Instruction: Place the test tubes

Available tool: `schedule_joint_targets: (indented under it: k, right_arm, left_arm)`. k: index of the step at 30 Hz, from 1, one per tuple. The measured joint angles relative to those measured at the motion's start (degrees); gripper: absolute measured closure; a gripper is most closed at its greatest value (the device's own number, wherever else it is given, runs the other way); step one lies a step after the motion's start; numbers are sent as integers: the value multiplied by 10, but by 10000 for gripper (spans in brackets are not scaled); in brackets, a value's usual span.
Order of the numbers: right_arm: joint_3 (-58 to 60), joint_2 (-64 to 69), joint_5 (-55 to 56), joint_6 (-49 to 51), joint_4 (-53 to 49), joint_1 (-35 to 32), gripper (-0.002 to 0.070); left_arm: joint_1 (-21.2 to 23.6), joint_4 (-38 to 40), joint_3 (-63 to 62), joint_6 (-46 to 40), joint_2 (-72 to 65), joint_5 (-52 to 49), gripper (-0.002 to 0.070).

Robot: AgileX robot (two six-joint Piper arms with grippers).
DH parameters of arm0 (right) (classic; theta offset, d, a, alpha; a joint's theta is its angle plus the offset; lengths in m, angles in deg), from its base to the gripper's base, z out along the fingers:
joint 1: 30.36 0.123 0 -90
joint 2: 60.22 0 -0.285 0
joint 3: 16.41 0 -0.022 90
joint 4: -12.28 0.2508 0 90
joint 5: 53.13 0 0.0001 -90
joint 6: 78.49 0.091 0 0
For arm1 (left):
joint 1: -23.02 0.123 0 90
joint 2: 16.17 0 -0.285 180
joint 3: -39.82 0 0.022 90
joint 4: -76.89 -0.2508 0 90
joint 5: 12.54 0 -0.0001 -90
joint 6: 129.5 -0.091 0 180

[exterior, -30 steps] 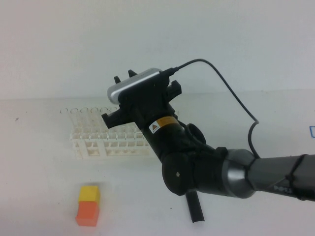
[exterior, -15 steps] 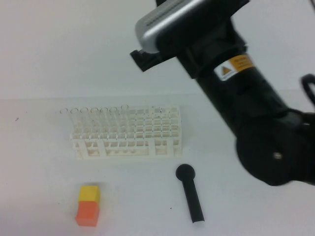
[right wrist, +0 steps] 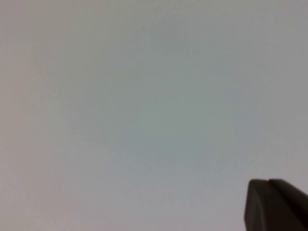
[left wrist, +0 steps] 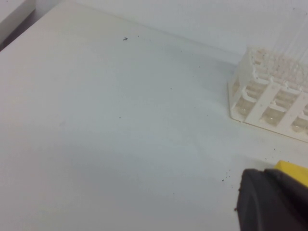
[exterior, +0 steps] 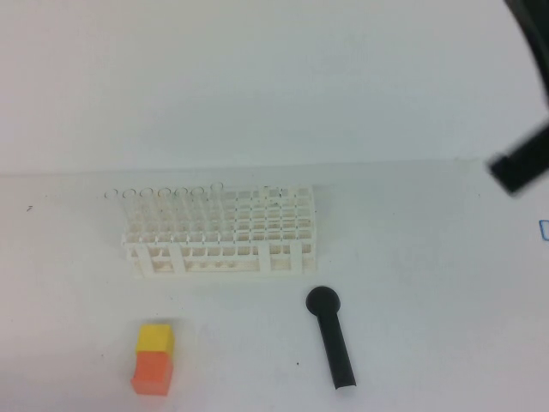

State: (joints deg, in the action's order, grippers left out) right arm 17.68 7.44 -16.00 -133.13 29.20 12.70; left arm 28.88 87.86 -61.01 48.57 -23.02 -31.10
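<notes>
White table [exterior: 429, 257] is lying under my raised right gripper [exterior: 519, 167]; left gripper [left wrist: 272, 199] is idling near the rack [exterior: 219, 232]. I'm unable to tell either's grip, and I'm drawing the raised right arm back.

Nothing readable anywhere here tbh, just a small blue mark [exterior: 545, 229] on the white table [exterior: 429, 283] at its right edge, too cut off to make out.
</notes>
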Motion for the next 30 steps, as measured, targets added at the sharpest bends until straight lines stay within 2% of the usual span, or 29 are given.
schedule_joint_targets:
  k: [7,11,18,26,30]
  right_arm:
    - [106,-119,-60,0,-28,-82,678]
    - [148,-173,-83,0,-64,-160,678]
    - [212,-300,-263,0,-77,-299,678]
    - [319,-461,-277,0,-79,-396,678]
    - [352,-489,-281,0,-72,-408,678]
  left_arm:
    - [0,0,0,0,0,0,676]
    - [0,0,0,0,0,0,676]
    - [0,1,0,-1,0,0,676]
    - [0,0,0,-1,0,0,676]
    - [0,0,0,-1,0,0,676]
